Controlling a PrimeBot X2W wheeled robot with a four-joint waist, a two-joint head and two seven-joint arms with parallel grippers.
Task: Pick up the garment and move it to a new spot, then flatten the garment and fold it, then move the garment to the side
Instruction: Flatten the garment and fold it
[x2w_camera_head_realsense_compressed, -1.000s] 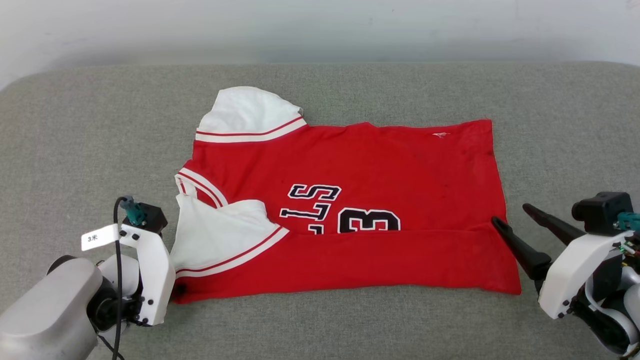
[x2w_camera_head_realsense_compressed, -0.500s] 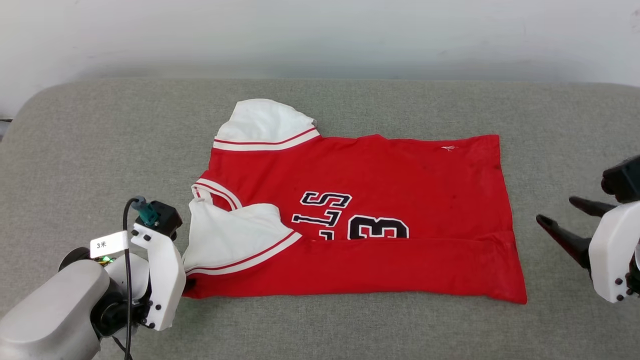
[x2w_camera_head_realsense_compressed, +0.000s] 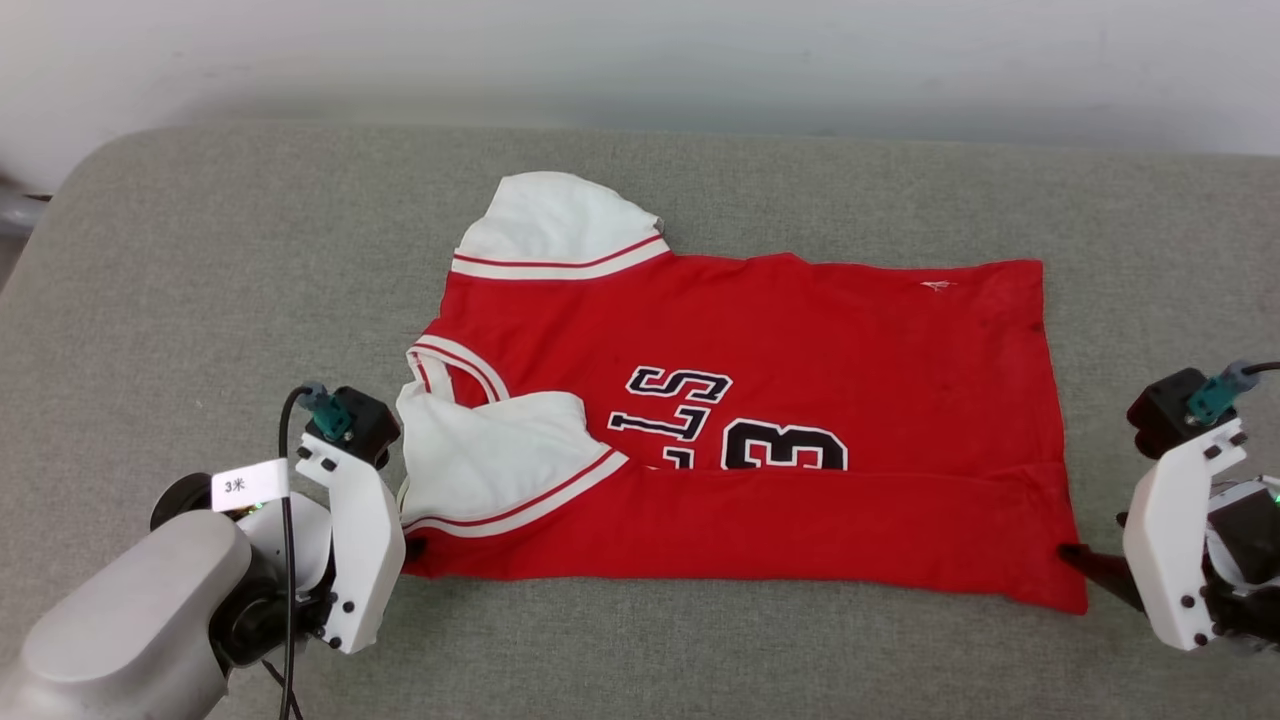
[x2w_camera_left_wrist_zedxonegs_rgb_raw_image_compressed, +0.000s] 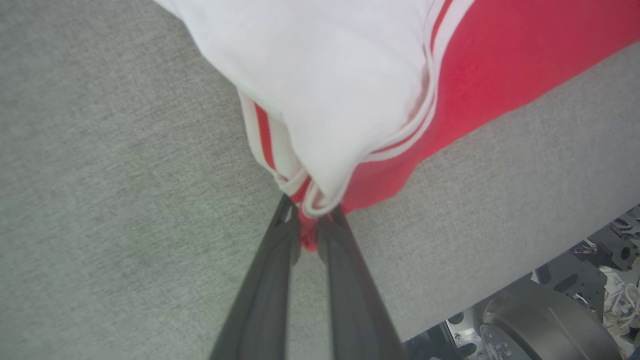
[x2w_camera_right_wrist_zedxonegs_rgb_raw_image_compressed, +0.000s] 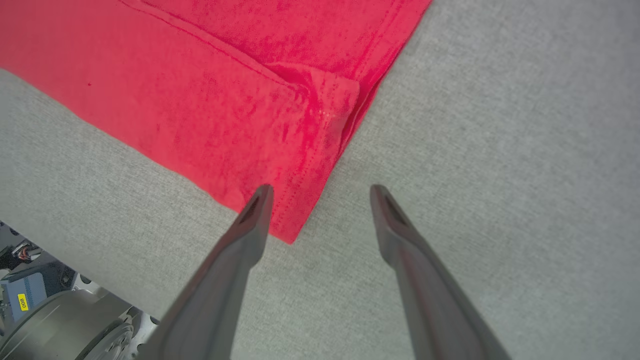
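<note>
Red white-sleeved jersey T-shirt (x2w_camera_head_realsense_compressed: 760, 400) lay on the grey fabric counter (x2w_camera_head_realsense_compressed: 200, 300), left pincer (x2w_camera_left_wrist_zedxonegs_rgb_raw_image_compressed: 310, 225) clamped on its corner, right pincer (x2w_camera_right_wrist_zedxonegs_rgb_raw_image_compressed: 321, 189) spread at the hem corner, where a shallow bite could slip.

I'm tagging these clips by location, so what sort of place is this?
Probably a robotics lab or test room: a grey fabric-covered padded surface against a bare white wall, with exposed grey metal machine parts below its edge.
</note>
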